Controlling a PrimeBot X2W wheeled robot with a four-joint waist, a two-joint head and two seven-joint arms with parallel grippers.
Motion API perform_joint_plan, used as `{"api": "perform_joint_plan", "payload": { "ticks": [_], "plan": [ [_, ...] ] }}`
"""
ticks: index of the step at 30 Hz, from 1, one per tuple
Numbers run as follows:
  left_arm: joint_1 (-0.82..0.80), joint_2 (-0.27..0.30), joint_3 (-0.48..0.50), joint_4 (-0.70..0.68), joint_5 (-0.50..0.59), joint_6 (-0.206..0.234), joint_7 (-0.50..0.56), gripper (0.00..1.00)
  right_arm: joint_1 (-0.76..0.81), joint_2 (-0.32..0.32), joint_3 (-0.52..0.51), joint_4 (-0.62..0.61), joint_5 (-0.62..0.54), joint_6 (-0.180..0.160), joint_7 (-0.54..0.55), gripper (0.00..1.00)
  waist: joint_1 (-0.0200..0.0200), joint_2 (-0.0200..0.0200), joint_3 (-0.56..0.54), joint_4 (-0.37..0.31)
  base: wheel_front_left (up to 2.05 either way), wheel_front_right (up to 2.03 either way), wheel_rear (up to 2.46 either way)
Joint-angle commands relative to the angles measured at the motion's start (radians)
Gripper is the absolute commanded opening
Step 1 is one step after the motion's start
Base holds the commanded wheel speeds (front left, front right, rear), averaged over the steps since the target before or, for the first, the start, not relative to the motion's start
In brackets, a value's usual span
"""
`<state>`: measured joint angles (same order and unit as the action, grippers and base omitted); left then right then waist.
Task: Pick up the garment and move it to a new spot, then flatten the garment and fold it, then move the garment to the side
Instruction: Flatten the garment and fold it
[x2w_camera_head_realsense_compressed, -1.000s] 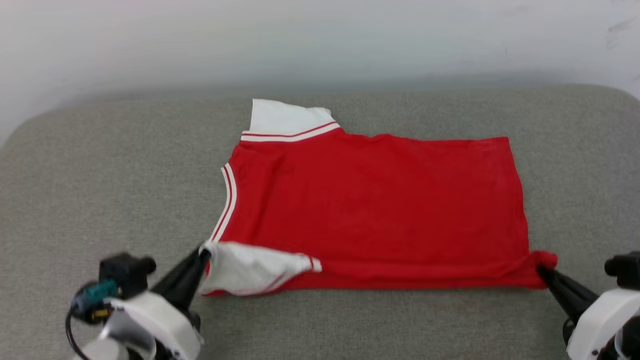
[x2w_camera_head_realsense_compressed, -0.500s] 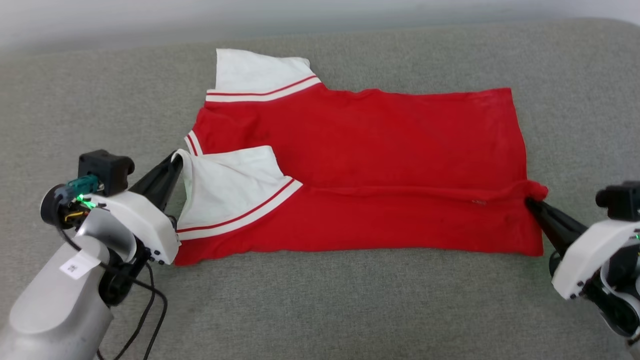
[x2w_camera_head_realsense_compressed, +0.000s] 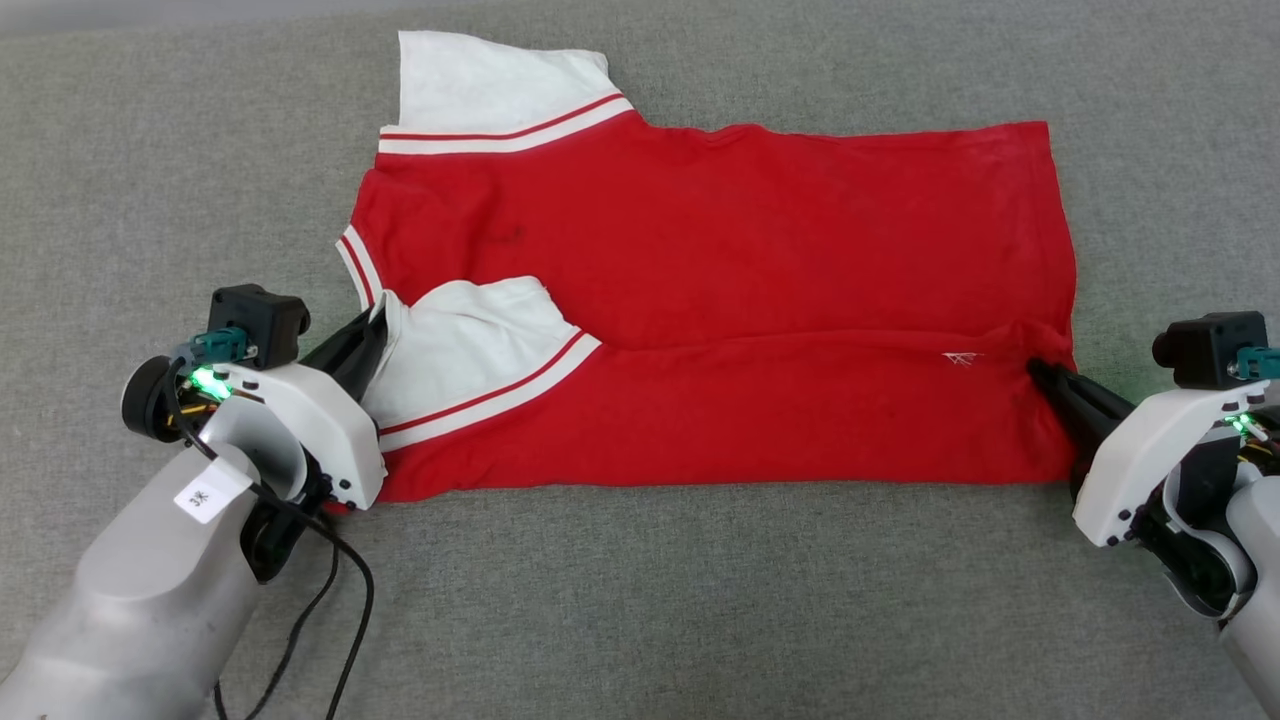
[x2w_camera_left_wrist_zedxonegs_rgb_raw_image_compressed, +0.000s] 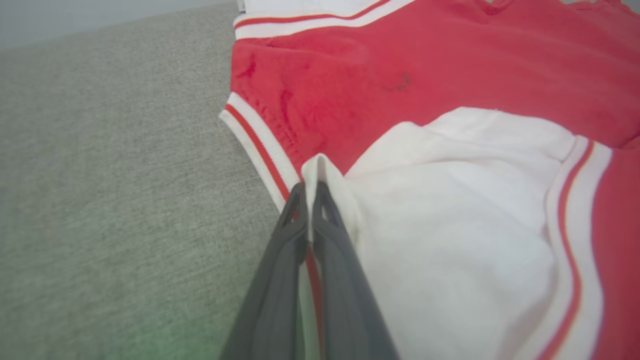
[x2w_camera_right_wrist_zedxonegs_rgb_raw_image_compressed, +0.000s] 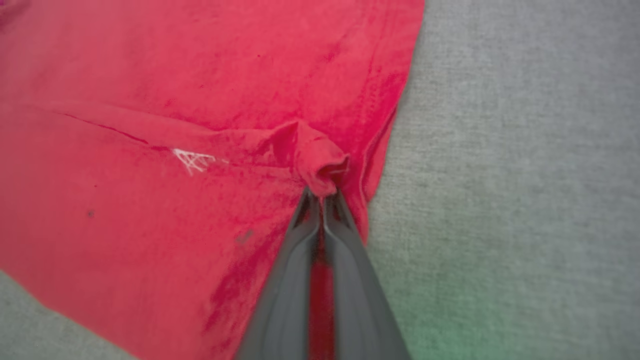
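Note:
The garment (x2w_camera_head_realsense_compressed: 720, 260), a red jersey with white striped-trim sleeves, lies across the grey surface with its near edge folded over onto its middle. My left gripper (x2w_camera_head_realsense_compressed: 378, 322) is shut on the tip of the near white sleeve (x2w_camera_left_wrist_zedxonegs_rgb_raw_image_compressed: 450, 220), which is turned inward over the red body; the left wrist view shows the pinch at the gripper (x2w_camera_left_wrist_zedxonegs_rgb_raw_image_compressed: 310, 187). At the garment's right end my right gripper (x2w_camera_head_realsense_compressed: 1038, 368) is shut on a bunched red hem corner (x2w_camera_right_wrist_zedxonegs_rgb_raw_image_compressed: 320, 165), the grip seen close in the right wrist view at the gripper (x2w_camera_right_wrist_zedxonegs_rgb_raw_image_compressed: 322, 196). The far white sleeve (x2w_camera_head_realsense_compressed: 480, 85) lies flat.
Grey fabric surface (x2w_camera_head_realsense_compressed: 700, 600) runs all round the garment, with wide bare room in front and at the left (x2w_camera_left_wrist_zedxonegs_rgb_raw_image_compressed: 100, 175). A black cable (x2w_camera_head_realsense_compressed: 340, 600) hangs by my left forearm.
The camera has tilted down. Both grippers have carried the near edge further over the garment, so the folded red band and the white sleeve now lie higher on the body.

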<state>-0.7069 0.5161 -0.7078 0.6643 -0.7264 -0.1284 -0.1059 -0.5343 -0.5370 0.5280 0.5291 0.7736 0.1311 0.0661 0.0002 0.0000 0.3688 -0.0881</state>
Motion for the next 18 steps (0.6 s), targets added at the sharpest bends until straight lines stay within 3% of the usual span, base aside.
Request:
{"api": "perform_joint_plan", "payload": {
  "ticks": [1,6,7,8,9,14,18],
  "plan": [
    [-0.008,-0.009,-0.027,0.025,-0.02,-0.001,-0.007,0.0,-0.002,0.014,0.023,0.026,0.011,-0.001,-0.007,0.0,-0.0002,0.0,0.001,0.0,0.0,0.0,0.0],
    [-0.024,-0.008,-0.093,0.071,-0.067,-0.001,-0.042,0.0,-0.014,0.017,0.059,0.056,0.035,-0.001,-0.047,0.0,-0.0002,0.0,-0.009,0.003,0.0,0.0,0.0],
    [-0.028,-0.009,-0.096,0.083,-0.08,-0.001,-0.05,0.0,-0.017,0.015,0.062,0.06,0.038,-0.001,-0.059,0.24,-0.0002,0.0,-0.014,0.004,0.0,0.0,0.0],
    [-0.032,-0.01,-0.104,0.091,-0.091,-0.001,-0.053,0.45,-0.017,0.012,0.065,0.062,0.042,-0.001,-0.071,0.6,-0.0002,0.0,-0.022,0.007,0.0,0.0,0.0],
    [-0.042,-0.007,-0.111,0.096,-0.091,-0.001,-0.067,1.0,-0.017,0.006,0.068,0.063,0.041,-0.001,-0.085,1.0,-0.0002,0.0,-0.029,0.01,0.0,0.0,0.0],
    [-0.071,0.007,-0.138,0.1,-0.109,-0.001,-0.1,1.0,0.008,-0.02,0.06,0.044,0.046,-0.001,-0.159,1.0,-0.0002,0.0,-0.078,0.028,0.0,0.0,0.0],
    [-0.094,0.035,-0.172,0.069,-0.126,-0.001,-0.067,1.0,0.038,-0.039,0.041,0.018,0.054,-0.001,-0.189,1.0,-0.0002,0.0,-0.118,0.046,0.0,0.0,0.0]
  ]
}}
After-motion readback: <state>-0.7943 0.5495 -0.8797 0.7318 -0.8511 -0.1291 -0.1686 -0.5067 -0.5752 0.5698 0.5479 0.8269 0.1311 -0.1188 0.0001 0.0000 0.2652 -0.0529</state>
